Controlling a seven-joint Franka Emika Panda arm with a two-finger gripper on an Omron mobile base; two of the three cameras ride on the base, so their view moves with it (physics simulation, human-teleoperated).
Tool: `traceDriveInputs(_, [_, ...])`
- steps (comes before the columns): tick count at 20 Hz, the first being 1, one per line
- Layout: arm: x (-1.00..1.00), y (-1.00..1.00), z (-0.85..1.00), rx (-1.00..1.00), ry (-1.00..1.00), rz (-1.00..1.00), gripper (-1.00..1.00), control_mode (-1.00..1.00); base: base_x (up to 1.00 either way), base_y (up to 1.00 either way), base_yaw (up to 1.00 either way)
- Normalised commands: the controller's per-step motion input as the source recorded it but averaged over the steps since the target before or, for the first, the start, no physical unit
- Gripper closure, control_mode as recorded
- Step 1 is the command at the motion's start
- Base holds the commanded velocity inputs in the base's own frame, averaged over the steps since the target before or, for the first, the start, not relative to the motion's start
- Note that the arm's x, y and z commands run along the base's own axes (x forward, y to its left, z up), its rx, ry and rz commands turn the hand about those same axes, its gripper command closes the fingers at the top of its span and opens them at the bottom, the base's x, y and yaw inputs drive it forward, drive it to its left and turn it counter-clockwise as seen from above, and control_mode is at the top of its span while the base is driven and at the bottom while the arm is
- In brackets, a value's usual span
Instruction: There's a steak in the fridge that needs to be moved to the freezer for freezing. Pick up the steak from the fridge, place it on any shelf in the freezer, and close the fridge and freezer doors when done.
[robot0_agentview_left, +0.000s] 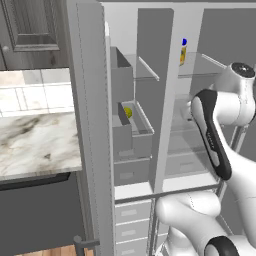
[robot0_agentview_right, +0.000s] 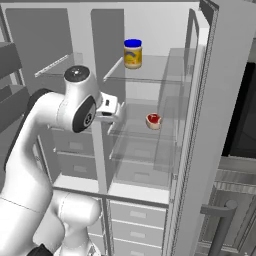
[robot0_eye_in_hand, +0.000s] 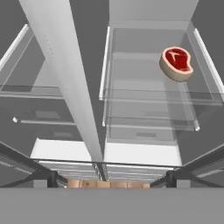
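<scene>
The steak (robot0_agentview_right: 153, 120), red with a pale rim, lies on a glass shelf (robot0_agentview_right: 145, 137) in the fridge compartment on the right. In the hand view the steak (robot0_eye_in_hand: 176, 63) sits at the upper right, well ahead of my gripper (robot0_eye_in_hand: 111, 179). My fingertips (robot0_eye_in_hand: 43, 179) stand wide apart with nothing between them, so the gripper is open. In the right base view my gripper (robot0_agentview_right: 118, 114) hovers at the front of the shelves, left of the steak and close to the central divider (robot0_agentview_right: 100, 150). The freezer shelves (robot0_eye_in_hand: 30, 94) lie left of the divider (robot0_eye_in_hand: 65, 65).
A yellow-labelled jar (robot0_agentview_right: 133, 53) with a blue lid stands on the fridge's top shelf. Both doors are open: the freezer door (robot0_agentview_left: 92, 125) with bins (a yellow fruit (robot0_agentview_left: 128, 112) lies on a freezer shelf behind them), and the fridge door (robot0_agentview_right: 220, 125). Drawers (robot0_agentview_right: 137, 215) sit below. A marble counter (robot0_agentview_left: 35, 142) lies left.
</scene>
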Motion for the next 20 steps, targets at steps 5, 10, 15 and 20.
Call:
traceDriveInputs(5, [0.09, -0.17, -0.05, 0.00, -0.05, 0.00, -1.00, -1.00, 0.00, 0.00, 0.00])
traceDriveInputs(10, [0.20, -0.15, -0.01, 0.00, 0.02, 0.00, -1.00, -1.00, 0.00, 0.00, 0.00])
traceDriveInputs(15, [0.28, -0.31, 0.00, 0.00, 0.04, 0.00, -1.00, -1.00, 0.00, 0.00, 0.00])
traceDriveInputs(20, [0.35, -0.21, -0.07, 0.00, 0.02, 0.00, -1.00, -1.00, 0.00, 0.00, 0.00])
